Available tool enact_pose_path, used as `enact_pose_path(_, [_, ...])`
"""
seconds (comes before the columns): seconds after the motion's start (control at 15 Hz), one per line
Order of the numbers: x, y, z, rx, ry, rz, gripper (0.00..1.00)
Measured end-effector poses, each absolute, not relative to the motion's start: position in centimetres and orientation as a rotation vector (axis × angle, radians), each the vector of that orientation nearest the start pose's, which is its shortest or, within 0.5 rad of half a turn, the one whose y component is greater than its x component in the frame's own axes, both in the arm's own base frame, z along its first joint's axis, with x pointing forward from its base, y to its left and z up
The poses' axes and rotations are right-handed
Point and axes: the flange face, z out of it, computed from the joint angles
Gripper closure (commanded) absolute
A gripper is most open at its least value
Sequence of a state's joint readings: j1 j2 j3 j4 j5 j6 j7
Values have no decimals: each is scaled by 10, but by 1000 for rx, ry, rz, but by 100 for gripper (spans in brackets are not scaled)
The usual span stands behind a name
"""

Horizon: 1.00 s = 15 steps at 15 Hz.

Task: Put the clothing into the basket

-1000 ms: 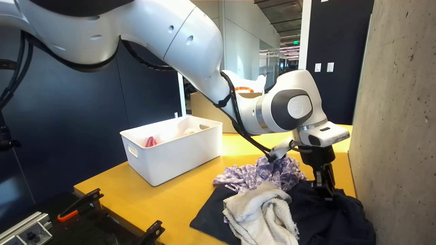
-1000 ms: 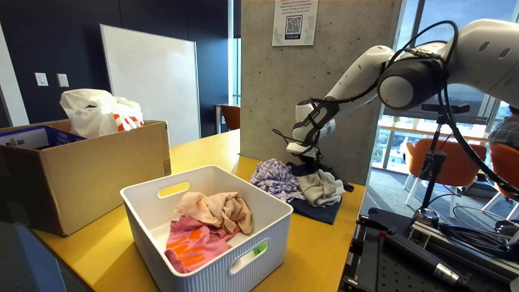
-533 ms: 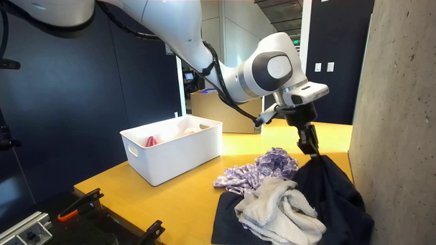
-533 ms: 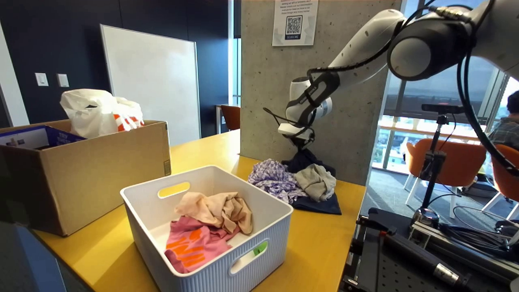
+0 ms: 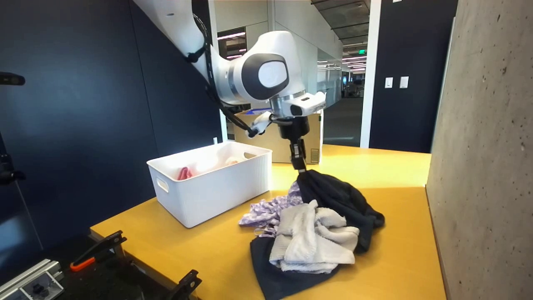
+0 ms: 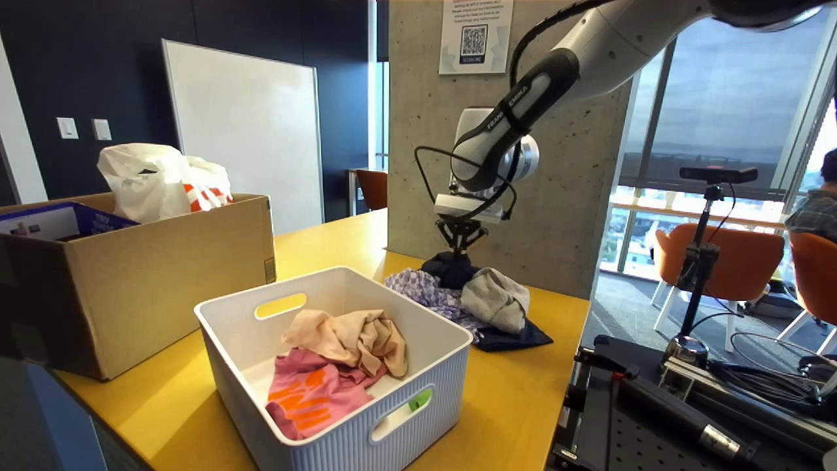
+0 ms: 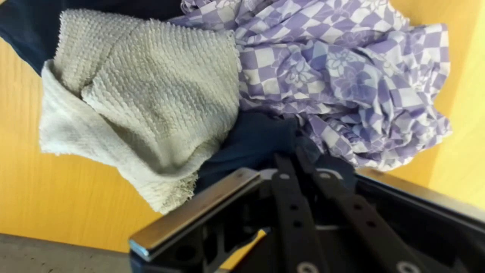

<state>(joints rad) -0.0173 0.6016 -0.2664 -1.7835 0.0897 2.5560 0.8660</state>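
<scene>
Dragging the navy garment (image 5: 341, 200) farther from the concrete wall (image 5: 483, 146) and nearer the white basket (image 5: 220, 193) than a moment ago, shifting the cream piece (image 7: 151, 91) and the purple-and-white garment (image 7: 344, 79) along with it. Holding a bunched peak of that navy cloth in the tool (image 5: 300, 168), pinched tight together. Drooping below the grip in plain, deep folds, then spreading flat to a pointed corner on the yellow surface (image 5: 208, 258), near the basket but outside it. Bearing the cream piece on top, thick, nubbly, loosely doubled over and fuzzy along its edges. Touching the purple-and-white garment alongside, all rumpled checks and outlined flowers.
</scene>
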Motion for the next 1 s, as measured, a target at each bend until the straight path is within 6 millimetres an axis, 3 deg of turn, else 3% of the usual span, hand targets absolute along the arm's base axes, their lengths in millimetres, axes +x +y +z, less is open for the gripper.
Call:
enact_pose_path(0.33, [634, -138, 226, -2773, 1397, -126, 99])
enact_pose_path(0.67, [621, -136, 193, -2838, 1108, 182, 99])
enact_pose_path(0.87, [623, -143, 173, -2850, 978, 381, 99])
enact_pose_path(0.93, [626, -147, 167, -2845, 956, 433, 95])
enact_pose_path(1.0, [630, -151, 163, -2840, 945, 471, 69])
